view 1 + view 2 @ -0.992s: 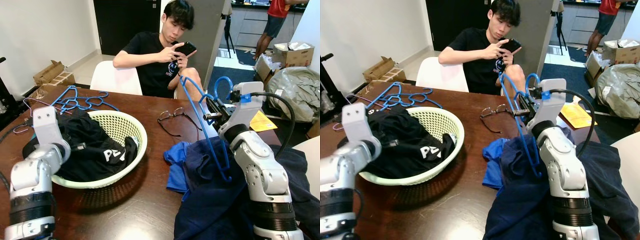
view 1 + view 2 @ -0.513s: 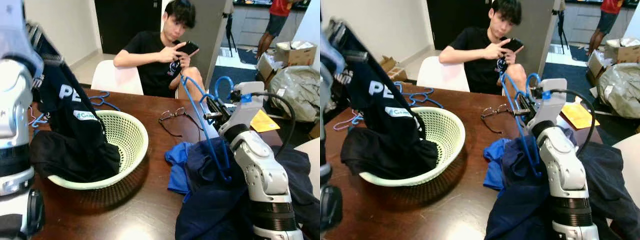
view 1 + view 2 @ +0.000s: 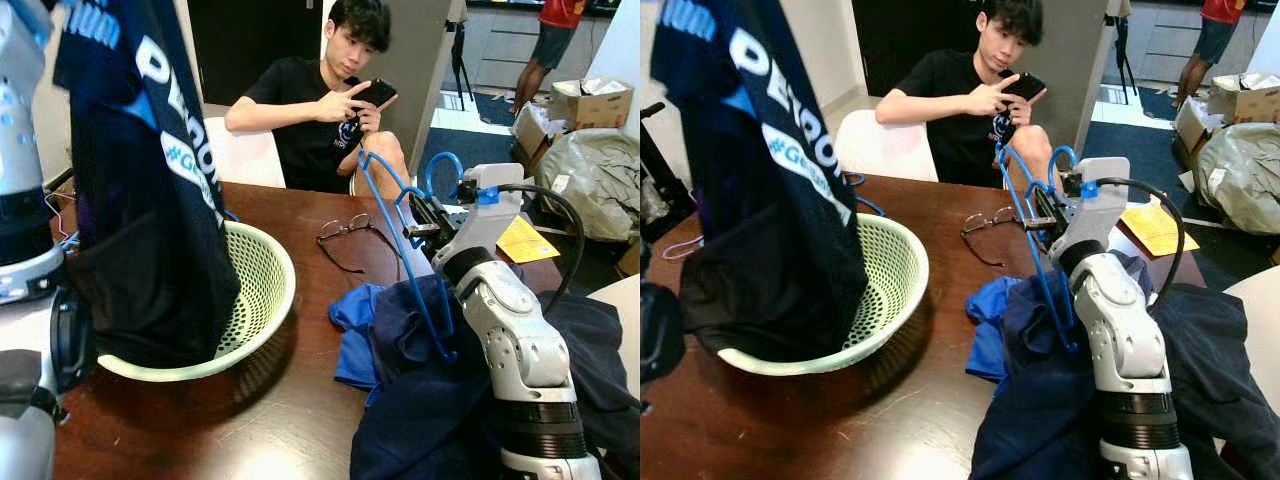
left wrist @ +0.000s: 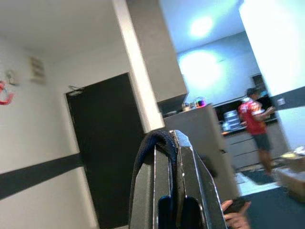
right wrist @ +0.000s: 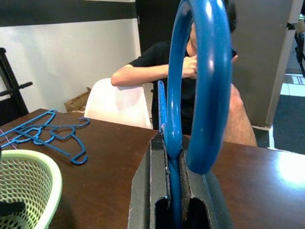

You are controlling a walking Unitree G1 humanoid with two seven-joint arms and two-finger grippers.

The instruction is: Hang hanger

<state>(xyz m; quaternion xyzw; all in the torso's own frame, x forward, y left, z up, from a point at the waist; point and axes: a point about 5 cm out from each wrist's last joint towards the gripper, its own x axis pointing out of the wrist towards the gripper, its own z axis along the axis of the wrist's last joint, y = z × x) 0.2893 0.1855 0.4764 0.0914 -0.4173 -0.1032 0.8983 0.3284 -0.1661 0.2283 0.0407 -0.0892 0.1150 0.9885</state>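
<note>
On the table (image 3: 260, 400), the basket (image 3: 262, 290) sits left, a garment (image 3: 150, 200) hanging over it; glasses (image 3: 345, 235) lie behind centre; clothes (image 3: 420, 400) heap right. A person (image 3: 325, 100) sits behind.

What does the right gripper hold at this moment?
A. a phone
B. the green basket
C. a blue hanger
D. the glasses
C: the right gripper is shut on the blue hanger, its hook rising between the fingers, while the glasses lie on the table.
</note>
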